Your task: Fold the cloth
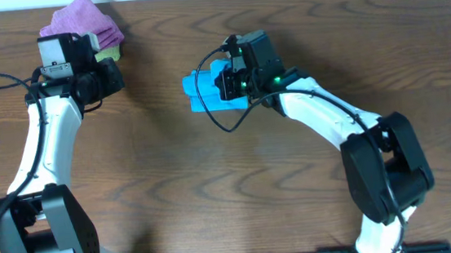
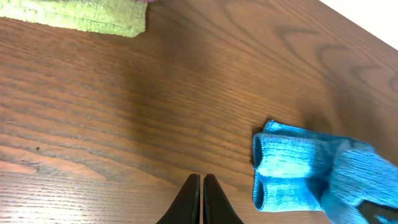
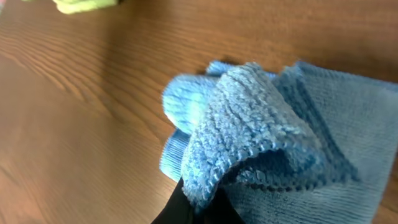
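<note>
Dark wood surface, with the cloth lying part-folded near its middle.
The right pincer pinches a raised layer, and a weak hold could let it drop crooked. The left pincer is pressed together, well apart.

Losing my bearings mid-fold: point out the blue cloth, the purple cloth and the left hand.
blue cloth [image 2: 286, 165], left wrist view, its rolled folded end.
purple cloth [image 1: 81, 20], overhead view, top of the bundle.
left hand [image 2: 202, 182], left wrist view, between its closed fingertips.
</note>
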`<state>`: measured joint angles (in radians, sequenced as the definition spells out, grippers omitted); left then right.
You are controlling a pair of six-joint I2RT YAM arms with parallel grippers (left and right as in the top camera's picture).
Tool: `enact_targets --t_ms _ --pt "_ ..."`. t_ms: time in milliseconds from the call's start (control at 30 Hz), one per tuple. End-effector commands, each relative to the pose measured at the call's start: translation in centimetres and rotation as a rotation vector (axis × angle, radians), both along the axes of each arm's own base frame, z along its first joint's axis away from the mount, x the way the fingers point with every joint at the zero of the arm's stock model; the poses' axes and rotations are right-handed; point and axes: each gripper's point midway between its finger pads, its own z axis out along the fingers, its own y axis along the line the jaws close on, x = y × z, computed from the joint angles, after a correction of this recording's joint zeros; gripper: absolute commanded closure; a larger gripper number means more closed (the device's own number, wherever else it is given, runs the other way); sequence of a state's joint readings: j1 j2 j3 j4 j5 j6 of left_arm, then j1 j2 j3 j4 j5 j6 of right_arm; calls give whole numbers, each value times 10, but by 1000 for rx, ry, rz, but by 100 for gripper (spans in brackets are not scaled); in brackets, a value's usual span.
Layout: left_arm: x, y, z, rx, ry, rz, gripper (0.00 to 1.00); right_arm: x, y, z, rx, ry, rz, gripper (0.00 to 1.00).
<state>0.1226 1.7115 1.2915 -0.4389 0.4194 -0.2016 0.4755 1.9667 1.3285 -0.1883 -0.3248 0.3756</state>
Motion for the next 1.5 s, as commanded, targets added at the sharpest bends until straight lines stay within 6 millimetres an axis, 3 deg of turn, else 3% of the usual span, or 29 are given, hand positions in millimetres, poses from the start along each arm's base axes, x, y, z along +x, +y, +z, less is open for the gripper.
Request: enact_targets --t_ms 0,867,900,967,1000,1233,1367,1433,1467 --pt "-2 -3 5 -1 -17 -27 94 -2 1 -17 -15 40 -14 99" --pt "-1 -4 6 -6 -21 -31 94 16 9 -29 39 23 -80 97" --pt "-1 -4 6 -6 -21 -31 94 15 9 -29 44 30 -87 80" --pt "-1 -4 6 -6 -22 -31 94 15 11 -28 62 46 -97 23" --pt "-1 -4 6 -5 -24 -31 94 13 15 -26 85 56 -85 2" --pt "2 -3 9 -3 -41 -31 94 5 30 -14 183 79 -1 1" --pt "1 -3 8 -4 -35 -31 94 8 26 -1 224 74 9 1" --pt "-2 -4 5 -7 -18 -32 83 16 14 20 232 26 -4 1" --pt "-3 -4 5 -9 -11 -32 68 20 6 32 232 -2 -8 1"
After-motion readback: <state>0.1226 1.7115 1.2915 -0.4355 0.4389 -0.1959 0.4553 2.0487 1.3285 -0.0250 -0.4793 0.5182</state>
